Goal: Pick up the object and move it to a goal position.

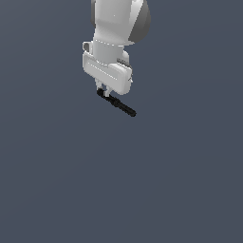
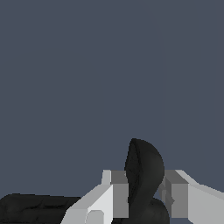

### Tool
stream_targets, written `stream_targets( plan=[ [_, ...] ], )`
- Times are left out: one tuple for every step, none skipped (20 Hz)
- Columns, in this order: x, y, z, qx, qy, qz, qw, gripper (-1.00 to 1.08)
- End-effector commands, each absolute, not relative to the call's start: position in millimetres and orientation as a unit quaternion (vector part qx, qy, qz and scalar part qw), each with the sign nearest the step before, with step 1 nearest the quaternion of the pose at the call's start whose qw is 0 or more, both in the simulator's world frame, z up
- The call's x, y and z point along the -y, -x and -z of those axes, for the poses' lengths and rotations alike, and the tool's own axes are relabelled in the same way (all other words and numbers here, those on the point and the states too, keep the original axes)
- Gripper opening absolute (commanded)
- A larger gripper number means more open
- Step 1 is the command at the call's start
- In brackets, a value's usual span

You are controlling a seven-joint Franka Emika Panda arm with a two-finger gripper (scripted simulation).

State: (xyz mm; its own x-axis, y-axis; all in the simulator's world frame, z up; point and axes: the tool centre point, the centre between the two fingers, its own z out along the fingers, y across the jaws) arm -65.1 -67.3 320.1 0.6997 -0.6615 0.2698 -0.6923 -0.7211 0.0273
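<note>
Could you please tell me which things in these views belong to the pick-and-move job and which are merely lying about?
Part of the job:
- black object, clamped between the fingers
- gripper

Lying about:
- nothing else visible in either view

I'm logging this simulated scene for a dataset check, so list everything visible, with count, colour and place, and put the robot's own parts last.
object: one, black, thin and elongated; held between the gripper's fingers, sticking out toward the exterior view's right and slightly down. In the wrist view a black rounded part sits between the two fingers.
background surface: one, plain dark blue-grey, fills both views; no other items on it.
gripper: one, white with grey parts, in the upper middle of the exterior view, pointing down, shut on the object.
fingers: two, light grey, one on each side of the object in the wrist view.
arm: one, white and grey, entering from the top edge of the exterior view.
</note>
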Motion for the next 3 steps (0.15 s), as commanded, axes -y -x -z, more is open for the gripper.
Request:
stream_targets(
  plan=[
    [65.8, 66.2, -326.4, 0.368, -0.920, -0.122, 0.063, -1.00],
    [65.5, 66.3, -327.2, 0.368, -0.920, -0.122, 0.063, -1.00],
    [65.4, 66.3, -327.4, 0.368, -0.920, -0.122, 0.063, -1.00]
  ],
)
